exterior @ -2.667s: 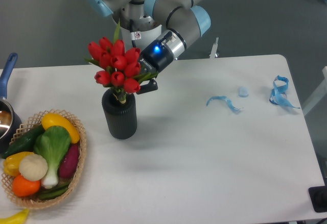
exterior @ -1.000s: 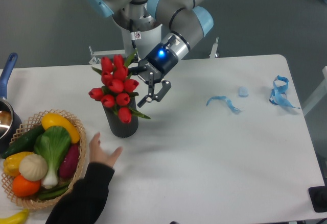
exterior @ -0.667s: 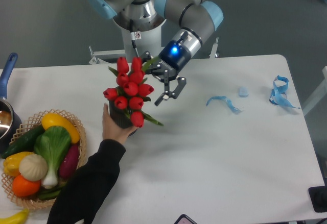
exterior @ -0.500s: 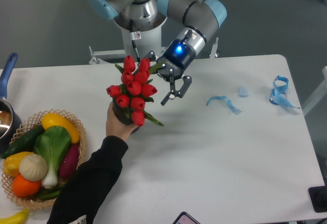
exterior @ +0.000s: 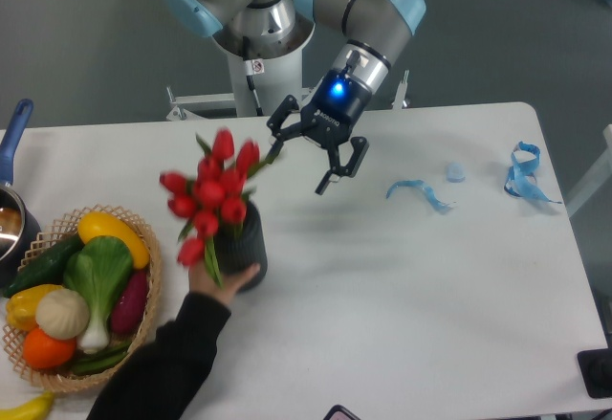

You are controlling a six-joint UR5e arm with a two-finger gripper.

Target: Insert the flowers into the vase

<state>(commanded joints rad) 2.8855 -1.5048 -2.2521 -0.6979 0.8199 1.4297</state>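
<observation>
A single fixed camera looks down at a white table (exterior: pixel 382 296) from the near side.

Several things are hard to read. The flowers (exterior: pixel 210 195), a bunch of red tulips with green leaves, are blurred by motion, so single blooms smear together. They cover the mouth of the vase (exterior: pixel 245 248), a black ribbed cylinder, so its rim is hidden and the stems cannot be seen going in. A person's hand (exterior: pixel 220 284) in a dark sleeve comes up from the near edge and wraps the near side of the vase, hiding its base. At the left edge, a pan with a blue handle (exterior: pixel 11 143) is cut off. A wicker basket (exterior: pixel 143 315) of vegetables sits at the near left.

The gripper (exterior: pixel 316 153) hangs above the table, just right of and beyond the flowers. Its two black fingers (exterior: pixel 337 171) are spread wide apart and hold nothing. One finger sits very near a green leaf; whether it touches is unclear.

The flowers stand in the vase at centre left, leaning left. Blue ribbon scraps (exterior: pixel 521 173) lie at the far right.
</observation>
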